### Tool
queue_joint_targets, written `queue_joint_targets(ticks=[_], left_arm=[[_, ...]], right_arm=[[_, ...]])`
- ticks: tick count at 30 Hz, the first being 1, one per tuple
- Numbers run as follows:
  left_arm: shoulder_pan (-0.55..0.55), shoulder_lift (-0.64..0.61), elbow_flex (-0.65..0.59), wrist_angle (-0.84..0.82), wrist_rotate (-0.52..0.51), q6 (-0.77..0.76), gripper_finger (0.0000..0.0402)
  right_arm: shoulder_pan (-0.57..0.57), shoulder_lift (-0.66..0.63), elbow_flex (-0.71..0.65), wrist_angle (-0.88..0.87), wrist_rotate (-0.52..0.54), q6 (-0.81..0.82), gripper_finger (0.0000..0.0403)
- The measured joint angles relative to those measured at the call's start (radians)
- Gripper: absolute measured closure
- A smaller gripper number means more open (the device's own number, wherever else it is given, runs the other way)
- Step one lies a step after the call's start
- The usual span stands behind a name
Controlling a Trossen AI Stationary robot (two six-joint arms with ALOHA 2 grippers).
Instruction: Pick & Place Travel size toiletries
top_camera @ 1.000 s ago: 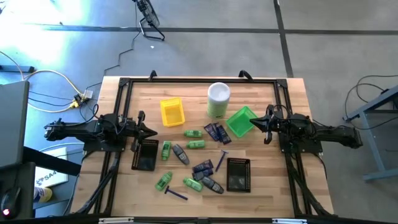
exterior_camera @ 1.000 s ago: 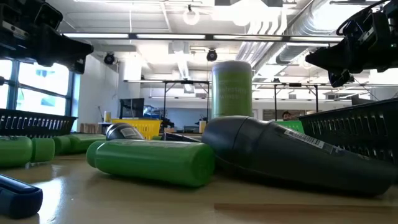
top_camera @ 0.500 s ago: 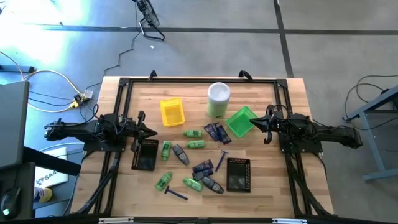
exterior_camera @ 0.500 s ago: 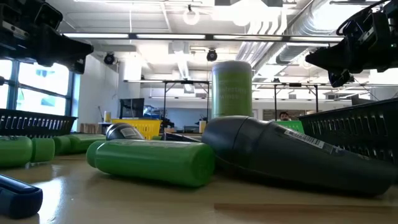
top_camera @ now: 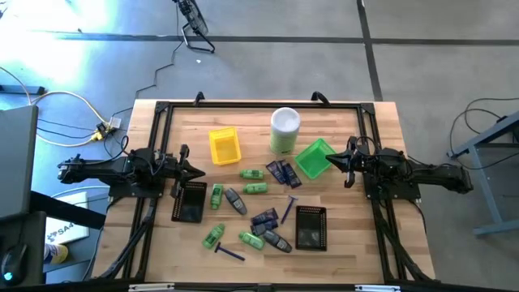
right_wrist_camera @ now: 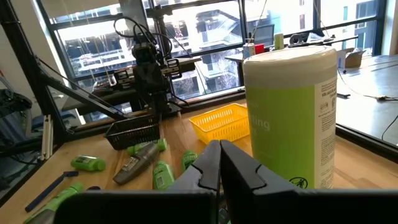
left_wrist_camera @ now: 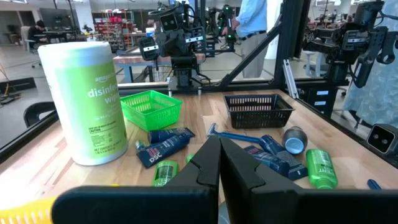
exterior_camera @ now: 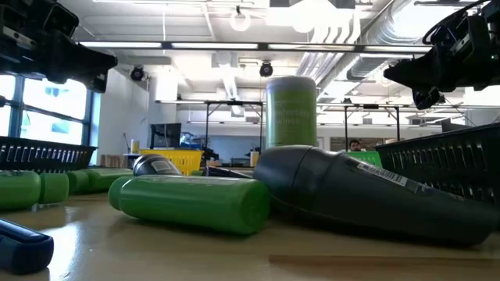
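Note:
The travel size toiletries lie loose on the middle of the wooden table. Among them are green bottles [top_camera: 252,173] [top_camera: 213,236], dark grey oval pieces [top_camera: 236,200] [exterior_camera: 351,191], navy packets [top_camera: 282,172] [top_camera: 264,219] and purple razors [top_camera: 289,208] [top_camera: 229,252]. My left gripper [top_camera: 199,171] [left_wrist_camera: 220,144] hovers shut at the table's left edge, pointing level toward the middle. My right gripper [top_camera: 331,162] [right_wrist_camera: 219,148] hovers shut at the right edge, just beside the green tray. Neither touches anything.
A tall pale-green canister [top_camera: 285,130] stands at the far middle. A yellow tray [top_camera: 225,146] and a green tray [top_camera: 315,157] flank it. Black mesh trays sit at the left [top_camera: 189,201] and the near right [top_camera: 310,226]. A black frame [top_camera: 159,109] rims the table.

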Motion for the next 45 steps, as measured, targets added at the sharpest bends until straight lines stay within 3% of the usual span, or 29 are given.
queue_joint_targets(ticks=[45], left_arm=[[0.000,0.000,0.000,0.000,0.000,0.000,0.0398]], right_arm=[[0.000,0.000,0.000,0.003,-0.003,0.017,0.0400]])
